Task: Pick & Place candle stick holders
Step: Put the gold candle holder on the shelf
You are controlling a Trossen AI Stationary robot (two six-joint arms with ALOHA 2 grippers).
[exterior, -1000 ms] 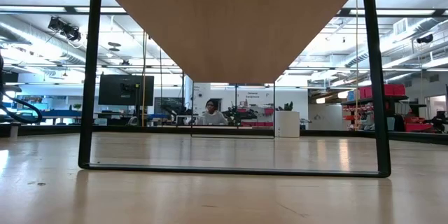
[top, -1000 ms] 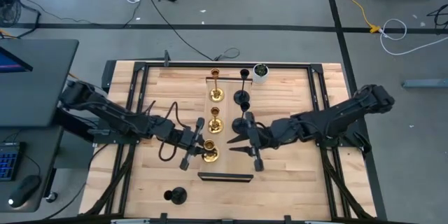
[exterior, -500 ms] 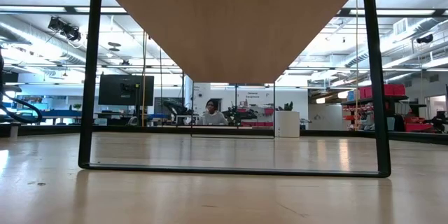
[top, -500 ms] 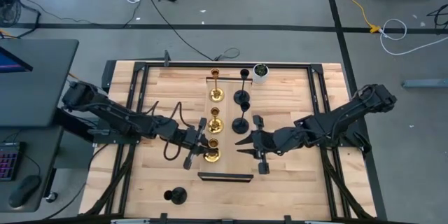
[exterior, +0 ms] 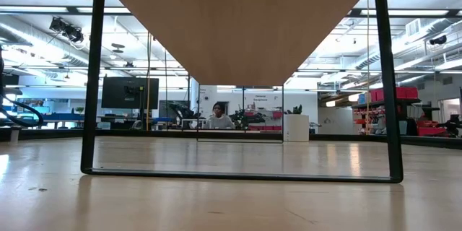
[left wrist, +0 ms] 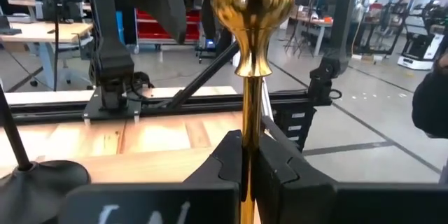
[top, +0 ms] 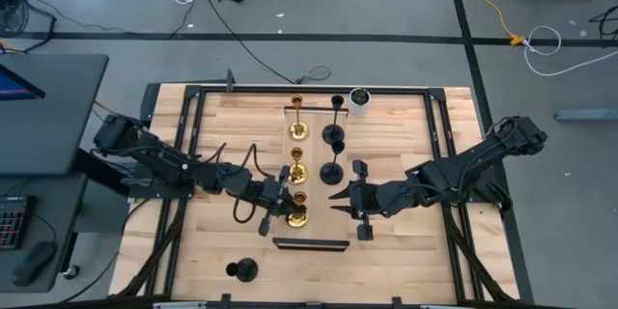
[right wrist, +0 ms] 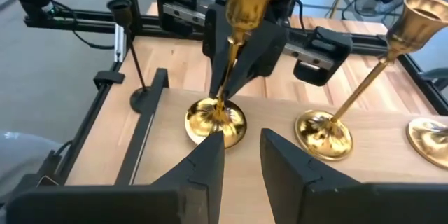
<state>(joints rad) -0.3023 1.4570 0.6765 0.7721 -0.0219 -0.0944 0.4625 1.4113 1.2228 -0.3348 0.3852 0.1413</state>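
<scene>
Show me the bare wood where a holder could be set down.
Free: the wood right of the black holders, beyond the right end effector, and the far-left strip. Crowded: the centre, where the left end effector grips a gold holder.

A: What lies between your left claw fingers?
B: My nearest holder's stem; two holders stand in line beyond it, my right claw opposite, apart.

Scene evenly and brightly lit from overhead; only soft, short shadows cast on pale wooden desk. Sharp highlights seen on shiny gold cup-topped candle stick holder. Nearest dark foreground blurred in left wrist view.
</scene>
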